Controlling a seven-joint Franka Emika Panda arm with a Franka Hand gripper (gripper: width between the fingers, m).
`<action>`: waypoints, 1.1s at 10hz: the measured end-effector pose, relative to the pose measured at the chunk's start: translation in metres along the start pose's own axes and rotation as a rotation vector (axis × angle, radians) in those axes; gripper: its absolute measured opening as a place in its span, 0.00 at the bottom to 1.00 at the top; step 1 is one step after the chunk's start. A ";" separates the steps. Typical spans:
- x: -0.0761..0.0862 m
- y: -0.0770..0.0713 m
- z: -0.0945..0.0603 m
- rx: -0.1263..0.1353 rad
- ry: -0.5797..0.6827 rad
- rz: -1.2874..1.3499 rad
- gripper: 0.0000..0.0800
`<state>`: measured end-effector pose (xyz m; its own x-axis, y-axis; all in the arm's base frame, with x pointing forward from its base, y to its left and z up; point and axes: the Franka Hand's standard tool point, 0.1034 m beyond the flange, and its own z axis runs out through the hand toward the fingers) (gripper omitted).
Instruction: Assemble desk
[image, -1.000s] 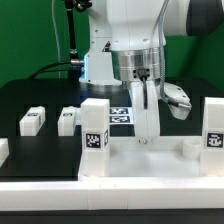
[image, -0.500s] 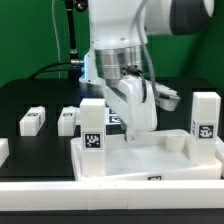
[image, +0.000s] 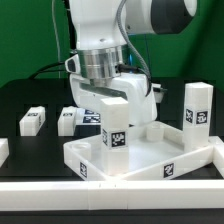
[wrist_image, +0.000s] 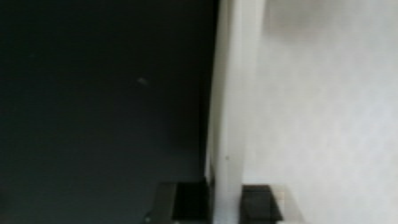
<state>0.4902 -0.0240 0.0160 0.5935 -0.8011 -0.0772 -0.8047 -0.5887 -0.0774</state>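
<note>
The white desk slab (image: 140, 165) lies upside down on the black table, turned at an angle to the table's front. Two square white legs stand upright in its corner sockets: one near the front (image: 116, 125), one at the exterior view's right (image: 196, 108). My gripper (image: 136, 118) comes down behind the front leg, which partly hides it. In the wrist view the gripper (wrist_image: 224, 203) is shut on the slab's raised rim (wrist_image: 226, 100), with one dark finger (wrist_image: 187, 203) on each side of that thin white edge.
Two loose white legs (image: 32, 120) (image: 68, 118) lie on the black table at the exterior view's left. The marker board (image: 92, 117) shows to the right of them. A white block (image: 3, 150) sits at the left edge, and a white ledge (image: 100, 205) runs along the front.
The slab has swung round on the table with the gripper holding its rim. The front leg moved toward the exterior view's right, the far leg toward its left, and the arm shifted left.
</note>
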 end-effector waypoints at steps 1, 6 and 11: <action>0.003 0.002 -0.001 -0.011 0.003 -0.097 0.08; 0.020 -0.012 -0.007 -0.055 0.051 -0.708 0.08; 0.048 -0.030 -0.012 -0.103 0.087 -1.373 0.08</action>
<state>0.5430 -0.0462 0.0264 0.9048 0.4211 0.0626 0.4198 -0.9070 0.0336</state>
